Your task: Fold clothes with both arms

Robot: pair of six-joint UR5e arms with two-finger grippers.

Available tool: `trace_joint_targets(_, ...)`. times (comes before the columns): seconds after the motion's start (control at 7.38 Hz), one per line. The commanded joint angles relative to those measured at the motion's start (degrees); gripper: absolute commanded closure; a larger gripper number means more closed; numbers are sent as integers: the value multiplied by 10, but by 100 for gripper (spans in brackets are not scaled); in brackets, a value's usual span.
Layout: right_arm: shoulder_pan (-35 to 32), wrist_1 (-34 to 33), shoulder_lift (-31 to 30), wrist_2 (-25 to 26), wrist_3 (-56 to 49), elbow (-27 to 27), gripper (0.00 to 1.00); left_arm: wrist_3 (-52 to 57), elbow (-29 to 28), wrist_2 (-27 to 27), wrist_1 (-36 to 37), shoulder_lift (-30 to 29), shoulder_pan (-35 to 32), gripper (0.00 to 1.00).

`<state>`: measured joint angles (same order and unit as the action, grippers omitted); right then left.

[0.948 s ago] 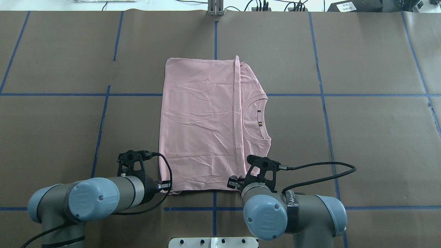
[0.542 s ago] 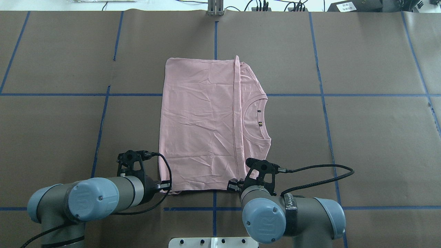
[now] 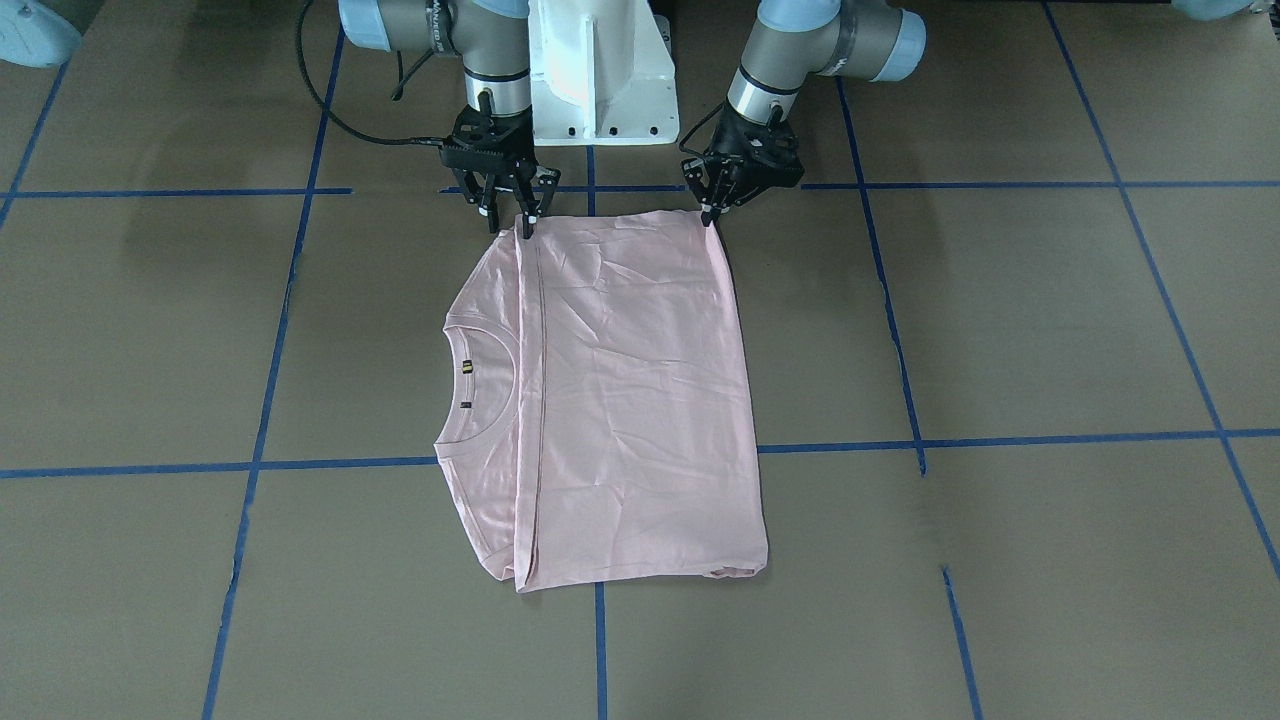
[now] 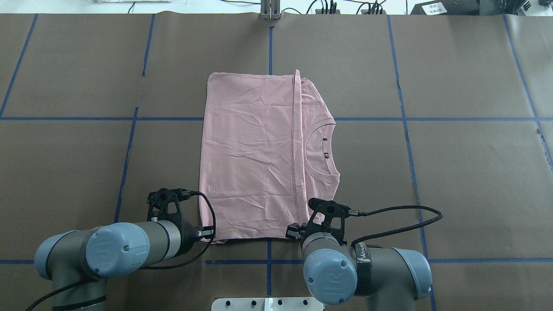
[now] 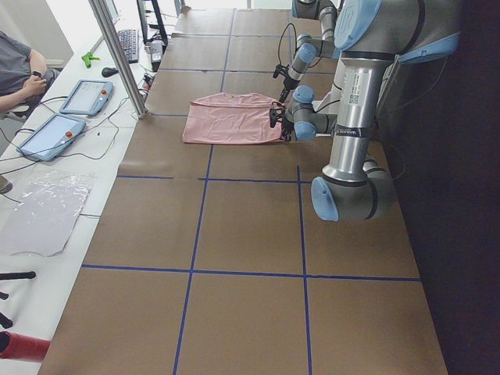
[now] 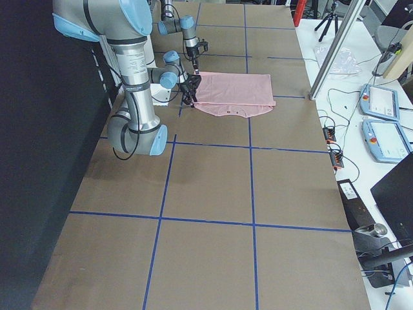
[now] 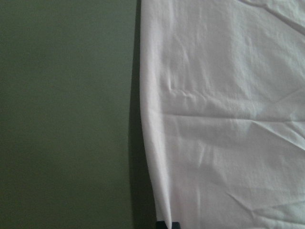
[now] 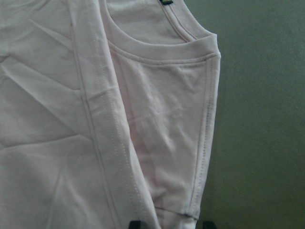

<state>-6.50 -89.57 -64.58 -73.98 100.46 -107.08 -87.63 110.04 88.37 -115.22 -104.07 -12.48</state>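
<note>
The pale pink T-shirt (image 4: pixel 250 155) lies flat and folded lengthwise on the brown table, its ribbed collar (image 4: pixel 322 149) on the overhead view's right. My left gripper (image 3: pixel 712 215) is at the shirt's near corner, fingers pinched together on the hem; in the left wrist view the tips (image 7: pixel 168 224) meet at the cloth's edge (image 7: pixel 224 119). My right gripper (image 3: pixel 510 220) is at the other near corner, jaws apart with the fold's edge between them. In the right wrist view its fingertips (image 8: pixel 136 223) stand wide apart over the cloth (image 8: pixel 71 119).
The white pedestal base (image 3: pixel 600 70) stands just behind both grippers. Blue tape lines (image 4: pixel 406 119) grid the brown table cover. A metal post (image 4: pixel 270 11) rises at the far edge. A seated person (image 5: pixel 19 70) and control tablets (image 5: pixel 82 98) are at a side desk.
The right arm's elbow and wrist have shifted slightly toward the robot and the view's left. The left arm and the shirt have not moved.
</note>
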Motion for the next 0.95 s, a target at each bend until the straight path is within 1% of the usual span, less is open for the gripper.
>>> trace_joint_targets(0.0,0,0,4,2,2,8,50,0,0,0,0,0,0,100)
trace_joint_targets(0.14,0,1,8,2,4,11,66,0,1,0,0,0,0,100)
trace_joint_targets(0.27,0,2,9,2,5,11,100,0,1,0,0,0,0,100)
trace_joint_targets(0.81,-2,0,11,2,0,4,100,0,2,1,0,-2,1,100)
